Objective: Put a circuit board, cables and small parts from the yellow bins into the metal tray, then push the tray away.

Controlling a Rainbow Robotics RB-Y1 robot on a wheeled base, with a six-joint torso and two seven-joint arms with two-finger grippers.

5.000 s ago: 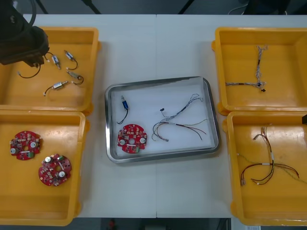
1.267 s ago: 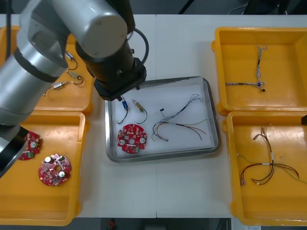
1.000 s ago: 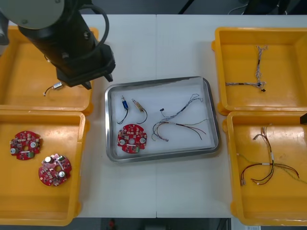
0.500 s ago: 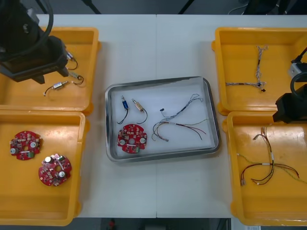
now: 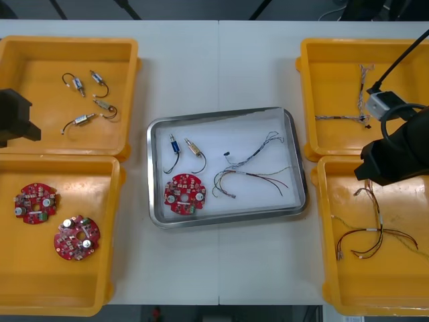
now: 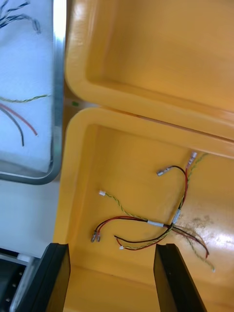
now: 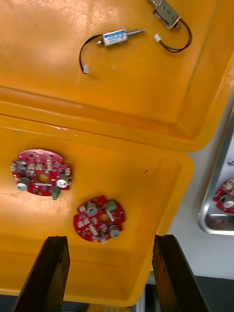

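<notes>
The left arm (image 5: 15, 124) shows as a dark block at the far left of the front view, high and drawn out to the robot's side. The left gripper (image 7: 108, 243) holds its two black fingers (image 7: 51, 265) spread wide. The right arm (image 5: 397, 159) reaches in from the far right, and the right gripper (image 6: 112, 247) likewise stands with its fingers (image 6: 170, 270) well apart, empty
</notes>
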